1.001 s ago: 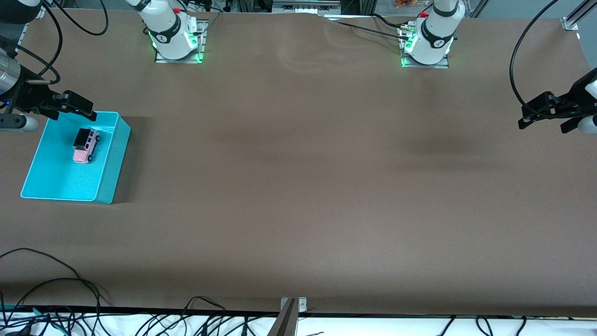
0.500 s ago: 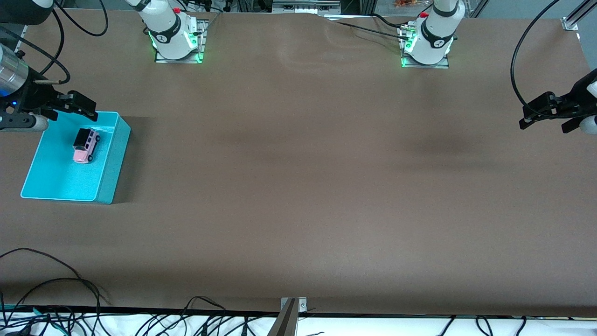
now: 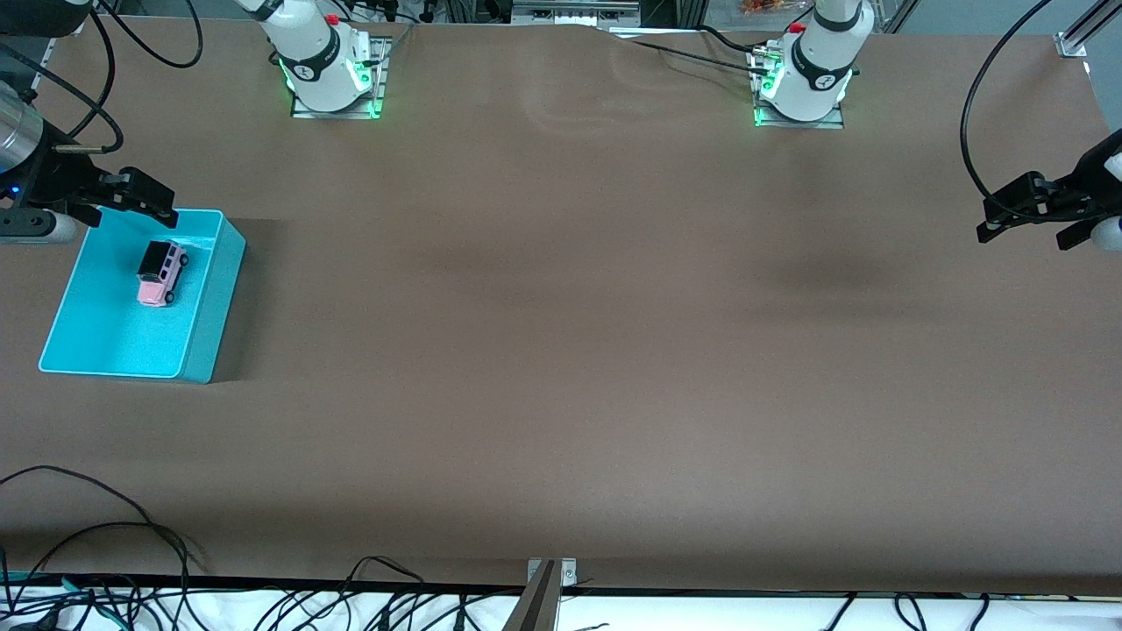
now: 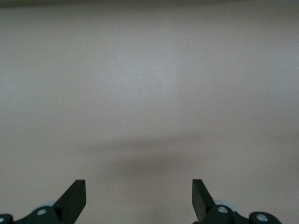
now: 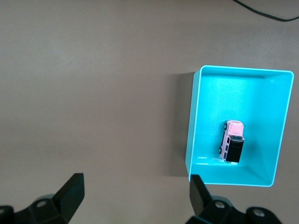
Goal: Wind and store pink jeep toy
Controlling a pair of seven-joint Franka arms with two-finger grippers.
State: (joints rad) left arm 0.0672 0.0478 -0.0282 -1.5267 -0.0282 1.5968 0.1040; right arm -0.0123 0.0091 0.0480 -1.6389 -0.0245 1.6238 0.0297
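The pink jeep toy (image 3: 162, 272) stands on its wheels on the floor of the turquoise bin (image 3: 210, 302), in the half of the bin farther from the front camera, its black-roofed end pointing toward the robots' bases; my right wrist view shows it the same way (image 5: 232, 140), touching no wall that I can make out. It has not shifted over the last second, so I judge the storing step done and the toy released for good. What has changed is me: my right gripper (image 3: 131, 198) has drawn slightly back from the bin's rim toward the right arm's end of the tabletop (image 3: 561, 350), and it now hangs above the bin's corner nearest the bases rather than over the toy. My right fingers (image 5: 70, 191) are spread wide with nothing between them. My left gripper (image 3: 1026, 209) waits over the bare tabletop at the left arm's end, its fingers (image 4: 74, 198) also wide apart and empty, and it has barely moved. I cannot tell from here whether the toy was wound. With the jeep at rest in the bin and both grippers clear, I take the task as essentially finished, with only my retreat remaining.
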